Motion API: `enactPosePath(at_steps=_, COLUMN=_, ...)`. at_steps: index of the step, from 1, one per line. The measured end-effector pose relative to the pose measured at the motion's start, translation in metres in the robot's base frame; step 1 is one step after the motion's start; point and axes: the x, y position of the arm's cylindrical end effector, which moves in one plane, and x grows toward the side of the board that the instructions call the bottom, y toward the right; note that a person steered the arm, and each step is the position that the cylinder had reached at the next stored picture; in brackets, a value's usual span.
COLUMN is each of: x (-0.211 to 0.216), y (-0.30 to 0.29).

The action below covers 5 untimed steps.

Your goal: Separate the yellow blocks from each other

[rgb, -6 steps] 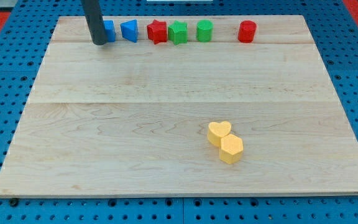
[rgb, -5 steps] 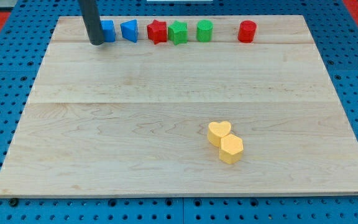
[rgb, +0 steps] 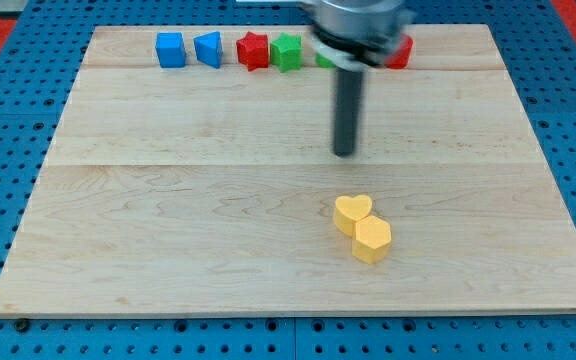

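A yellow heart block (rgb: 352, 212) and a yellow hexagon block (rgb: 372, 240) lie touching each other at the board's lower right of centre. The hexagon sits just below and right of the heart. My tip (rgb: 344, 153) stands on the board above the heart, a short gap away, touching neither yellow block. The rod and the arm's head rise toward the view's top.
A row of blocks lies along the board's top edge: a blue cube (rgb: 170, 48), a blue block (rgb: 208, 48), a red star (rgb: 253, 50), a green star (rgb: 287, 51), and a red block (rgb: 401, 52) partly behind the arm. The green cylinder is mostly hidden.
My tip has moved from beside the blue cube at the top left to the board's middle, just above the yellow heart. No block has moved.
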Motion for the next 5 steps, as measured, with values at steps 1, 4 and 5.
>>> enactPosePath(at_steps=1, x=0.078, y=0.085)
enactPosePath(at_steps=4, x=0.087, y=-0.001)
enactPosePath(at_steps=5, x=0.074, y=-0.042)
